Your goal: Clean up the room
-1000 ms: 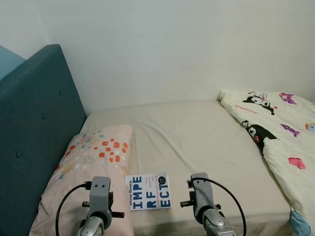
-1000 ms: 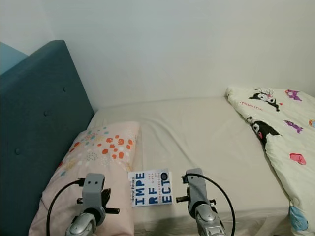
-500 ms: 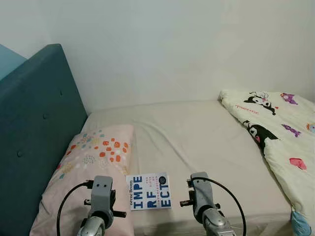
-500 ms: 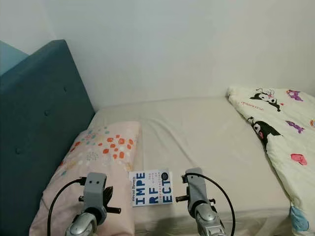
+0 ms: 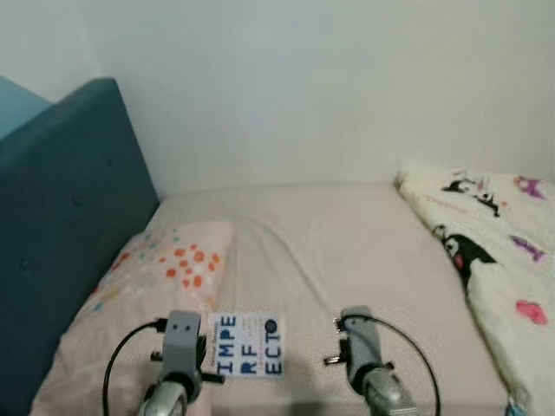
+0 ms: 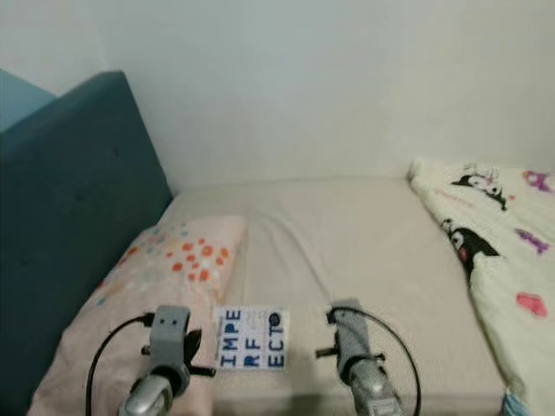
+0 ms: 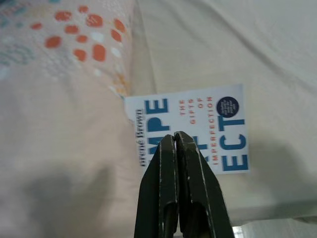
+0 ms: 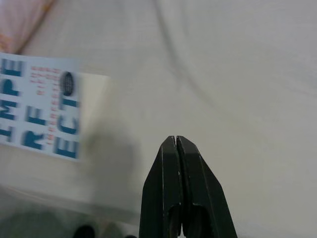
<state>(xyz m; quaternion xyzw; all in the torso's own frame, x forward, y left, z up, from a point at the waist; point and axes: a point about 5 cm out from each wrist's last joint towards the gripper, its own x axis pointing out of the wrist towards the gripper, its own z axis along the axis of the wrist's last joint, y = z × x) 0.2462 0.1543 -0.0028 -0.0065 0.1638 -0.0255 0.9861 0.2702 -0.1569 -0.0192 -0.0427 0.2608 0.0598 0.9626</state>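
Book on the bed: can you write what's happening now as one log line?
book flat on sheet beside pillow | left end effector shut, above book | right end effector shut, above bare sheet | nothing held

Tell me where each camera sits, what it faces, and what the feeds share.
Left eye, head: looks down at bed, pillow, book, blanket; both arms low in frame.
Right eye, head: same scene, slightly offset.
Left wrist: looks along the shut left gripper over book and pillow.
Right wrist: looks along the shut right gripper over sheet, book at edge.
All share the book.
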